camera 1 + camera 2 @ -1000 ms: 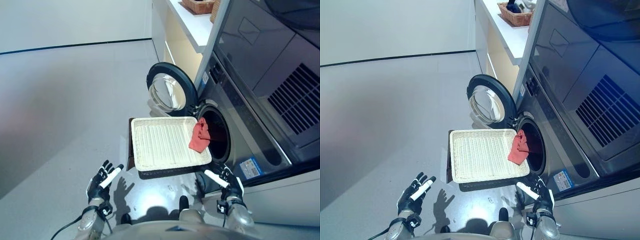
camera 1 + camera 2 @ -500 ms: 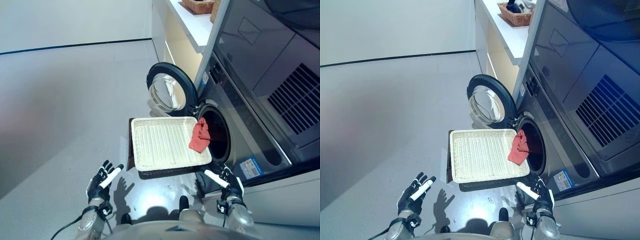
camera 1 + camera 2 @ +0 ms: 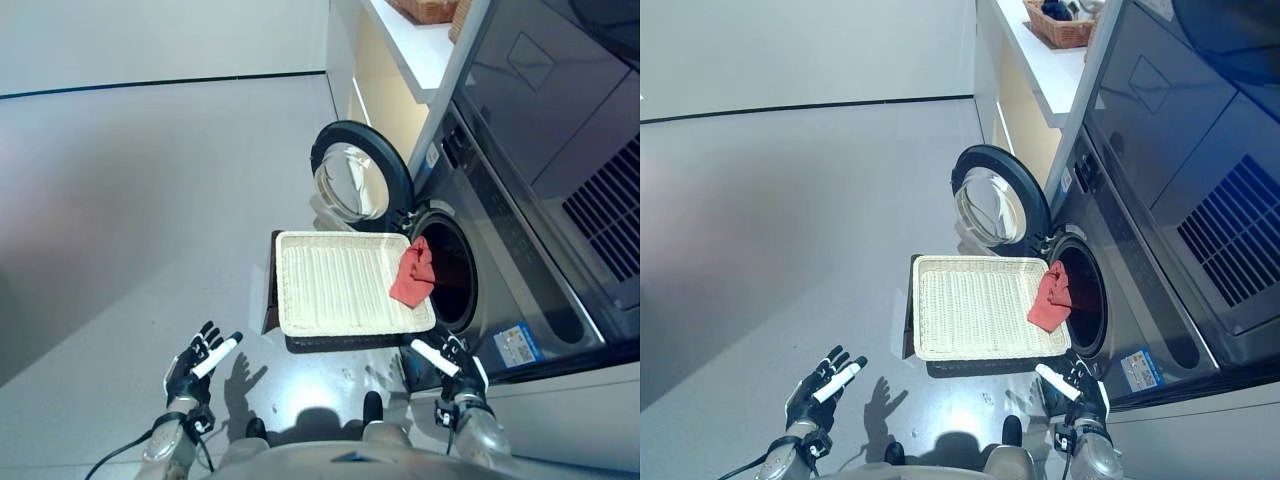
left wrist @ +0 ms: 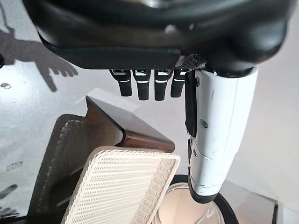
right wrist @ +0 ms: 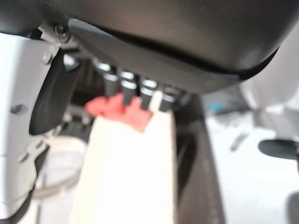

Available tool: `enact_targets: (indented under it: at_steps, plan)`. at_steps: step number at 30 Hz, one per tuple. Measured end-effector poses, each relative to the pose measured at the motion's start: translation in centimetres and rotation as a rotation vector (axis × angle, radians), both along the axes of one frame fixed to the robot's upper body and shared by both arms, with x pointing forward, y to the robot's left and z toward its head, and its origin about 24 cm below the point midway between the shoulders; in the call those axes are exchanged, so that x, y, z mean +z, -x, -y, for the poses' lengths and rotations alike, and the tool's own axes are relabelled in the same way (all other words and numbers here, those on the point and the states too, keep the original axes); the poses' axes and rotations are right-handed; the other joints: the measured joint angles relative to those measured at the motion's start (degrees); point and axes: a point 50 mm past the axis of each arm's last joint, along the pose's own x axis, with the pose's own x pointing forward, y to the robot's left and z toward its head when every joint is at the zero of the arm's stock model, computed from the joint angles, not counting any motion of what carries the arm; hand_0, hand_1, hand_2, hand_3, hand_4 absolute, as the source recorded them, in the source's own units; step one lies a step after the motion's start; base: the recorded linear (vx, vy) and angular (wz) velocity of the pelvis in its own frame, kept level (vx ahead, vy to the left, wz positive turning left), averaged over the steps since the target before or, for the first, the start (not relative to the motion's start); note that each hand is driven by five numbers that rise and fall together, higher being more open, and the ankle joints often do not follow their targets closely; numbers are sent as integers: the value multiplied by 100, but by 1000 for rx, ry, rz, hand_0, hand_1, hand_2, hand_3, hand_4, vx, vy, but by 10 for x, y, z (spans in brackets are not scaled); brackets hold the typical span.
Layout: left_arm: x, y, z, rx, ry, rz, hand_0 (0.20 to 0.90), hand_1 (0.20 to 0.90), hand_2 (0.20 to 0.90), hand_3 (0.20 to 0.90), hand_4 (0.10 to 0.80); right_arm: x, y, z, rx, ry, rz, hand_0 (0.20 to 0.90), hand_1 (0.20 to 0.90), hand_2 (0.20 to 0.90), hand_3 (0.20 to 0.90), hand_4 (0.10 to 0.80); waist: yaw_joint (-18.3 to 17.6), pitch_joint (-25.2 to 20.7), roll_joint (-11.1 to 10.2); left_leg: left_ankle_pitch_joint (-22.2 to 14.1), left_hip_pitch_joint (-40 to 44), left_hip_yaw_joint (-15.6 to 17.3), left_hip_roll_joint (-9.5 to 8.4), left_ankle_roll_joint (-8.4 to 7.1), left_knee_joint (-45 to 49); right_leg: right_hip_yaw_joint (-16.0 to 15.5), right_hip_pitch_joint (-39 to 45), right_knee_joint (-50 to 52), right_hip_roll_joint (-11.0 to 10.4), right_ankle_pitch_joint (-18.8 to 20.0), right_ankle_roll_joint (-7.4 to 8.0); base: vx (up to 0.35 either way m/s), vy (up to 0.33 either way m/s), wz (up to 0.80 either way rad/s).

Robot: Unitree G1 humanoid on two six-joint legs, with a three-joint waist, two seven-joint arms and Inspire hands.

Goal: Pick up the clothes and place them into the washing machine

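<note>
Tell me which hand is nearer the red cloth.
Right. The right hand hangs just below the red cloth by the drum; the left hand is far across the basket.

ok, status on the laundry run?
Left hand and right hand open, both empty, held well above the floor. Red cloth draped over the wicker tray's edge by the washer drum opening. Washer door open, nothing blocking.

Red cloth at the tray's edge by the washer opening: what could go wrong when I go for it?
1. The red cloth drapes over the white woven tray's rim; a nudge could drop it to the floor, not into the drum.
2. The right robot hand, open, must reach across the tray and might push it.
3. The open round door crowds the far side.
</note>
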Motion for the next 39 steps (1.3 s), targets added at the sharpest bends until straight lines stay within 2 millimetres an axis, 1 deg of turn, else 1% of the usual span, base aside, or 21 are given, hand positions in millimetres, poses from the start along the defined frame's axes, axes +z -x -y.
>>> enact_targets:
  at_steps: [3, 6, 7, 8, 9, 10, 11, 12, 13, 14, 19, 22, 24, 25, 28, 31, 32, 34, 36, 38, 39]
  plan:
    - [2, -8, 4, -19, 4, 20, 900, 900, 900, 900, 800, 0, 0, 0, -21, -20, 4, 900, 900, 900, 900, 800, -35, 112, -7, 21, -12, 1, 9, -33, 68, -131, 154, -131, 1, 81, -11, -18, -36, 19]
    - [7, -17, 8, -37, 10, 52, 900, 900, 900, 900, 800, 0, 0, -2, -17, -31, 9, 900, 900, 900, 900, 800, -9, 142, -28, 8, 3, 27, 17, -47, 80, -98, 141, -131, 72, 67, -34, -42, -40, -4]
    - [8, -19, 9, -40, 9, 60, 900, 900, 900, 900, 800, 1, -4, -3, -9, -34, 21, 900, 900, 900, 900, 800, 23, 201, -55, -19, -5, -81, -31, -61, 138, 10, 128, -131, 82, 70, -40, -25, -9, -18]
    - [9, -24, 11, -46, 12, 73, 900, 900, 900, 900, 800, 4, -10, -2, 3, -33, 39, 900, 900, 900, 900, 800, 14, 263, -40, -84, -11, -372, -34, -73, 156, 41, 119, -131, 90, 78, -33, 19, 4, -18]
    - [9, -24, 12, -47, 15, 72, 900, 900, 900, 900, 800, 5, -13, -2, 6, -30, 47, 900, 900, 900, 900, 800, 34, 275, -32, -150, -11, -570, -61, -65, 162, 82, 106, -132, 90, 78, -32, 48, 43, -20]
    - [9, -24, 12, -51, 16, 71, 900, 900, 900, 900, 800, 6, -16, -2, 9, -30, 55, 900, 900, 900, 900, 800, 27, 276, -41, -195, -5, -680, -94, -40, 168, 132, 68, -131, 69, 84, -22, 84, 93, -22]
    - [9, -25, 12, -50, 18, 75, 900, 900, 900, 900, 800, 8, -20, -2, 14, -30, 69, 900, 900, 900, 900, 800, 8, 303, -89, -236, -4, -647, -163, 7, 182, 177, 65, -132, -21, 90, 14, 94, 116, -17]
    - [9, -25, 12, -50, 18, 74, 900, 900, 900, 900, 800, 9, -20, -2, 13, -30, 70, 900, 900, 900, 900, 800, 0, 307, -98, -240, -6, -615, -150, 19, 188, 157, 64, -131, -40, 99, 14, 101, 136, -9]
    - [11, -28, 12, -55, 15, 83, 900, 900, 900, 900, 800, 8, -17, -2, 9, -31, 68, 900, 900, 900, 900, 800, -21, 325, -134, -257, 4, -547, -217, 43, 212, 175, 59, -131, -79, 98, 27, 92, 132, -11]
    - [10, -25, 11, -53, 12, 76, 900, 900, 900, 900, 800, 8, -18, -3, 7, -34, 70, 900, 900, 900, 900, 800, 6, 318, -150, -266, 19, -497, -232, 64, 205, 194, 41, -130, -108, 114, 30, 91, 153, -14]
    - [10, -25, 9, -55, 7, 74, 900, 900, 900, 900, 800, 8, -16, -3, 7, -35, 71, 900, 900, 900, 900, 800, -15, 313, -150, -319, 102, -213, -378, 143, 196, 492, -98, -61, -182, 191, 129, 52, 137, -27]
    - [11, -26, 8, -56, 0, 77, 900, 900, 900, 900, 800, 10, -21, -5, 15, -35, 83, 900, 900, 900, 900, 800, -22, 301, -172, -398, 143, 5, -489, 228, 226, 546, -174, 44, -274, 212, 156, -8, 86, -29]
    - [13, -30, 6, -58, -6, 89, 900, 900, 900, 900, 800, 8, -18, -8, 14, -45, 75, 900, 900, 900, 900, 800, -10, 265, -233, -481, 117, 74, -546, 270, 330, 601, -252, 111, -314, 207, 152, 18, 9, -21]
    - [14, -30, 4, -56, -13, 89, 900, 900, 900, 900, 800, 7, -18, -12, 14, -55, 75, 900, 900, 900, 900, 800, -20, 238, -276, -484, 117, 76, -531, 274, 337, 607, -251, 96, -335, 191, 130, 46, -20, -14]
    - [13, -25, -1, -48, -24, 76, 900, 900, 900, 900, 800, 0, -6, -14, 5, -67, 35, 900, 900, 900, 900, 800, -9, 82, -416, -477, 109, 52, -513, 265, 299, 548, -232, 6, -331, 174, 130, 73, -18, 1]
    - [9, -17, -1, -42, -19, 53, 900, 900, 900, 900, 800, -2, 0, -13, -4, -64, 20, 900, 900, 900, 900, 800, -15, -44, -471, -476, 109, 27, -497, 262, 287, 493, -217, 14, -328, 179, 137, 42, 38, 6]
    - [8, -13, -1, -39, -17, 44, 900, 900, 900, 900, 800, -2, 1, -12, -3, -60, 17, 900, 900, 900, 900, 800, -18, -67, -488, -476, 117, 10, -535, 263, 288, 469, -181, 31, -331, 201, 171, -1, 60, 12]
    - [7, -13, -1, -36, -13, 38, 900, 900, 900, 900, 800, -2, 1, -12, 1, -57, 14, 900, 900, 900, 900, 800, -18, -73, -485, -481, 120, -68, -544, 276, 322, 445, -197, 186, -347, 201, 167, 8, 122, 14]
    - [6, -16, 1, -44, 5, 41, 900, 900, 900, 900, 800, -1, -6, -11, 4, -51, 25, 900, 900, 900, 900, 800, -42, -25, -396, -550, 123, -96, -552, 368, 462, 482, -364, 714, -384, 228, 161, 7, 208, 13]
    - [6, -19, 2, -55, 11, 45, 900, 900, 900, 900, 800, 0, -9, -11, 6, -52, 32, 900, 900, 900, 900, 800, -83, 36, -312, -758, 107, -100, -625, 485, 828, 509, -505, 1247, -439, 409, 183, 37, 177, 2]
    - [5, -19, 1, -53, 10, 39, 900, 900, 900, 900, 800, 2, -14, -11, 12, -51, 45, 900, 900, 900, 900, 800, -99, 104, -199, -926, -23, -71, -574, 629, 1210, 567, -670, 1563, -459, 622, 183, 106, 106, -15]
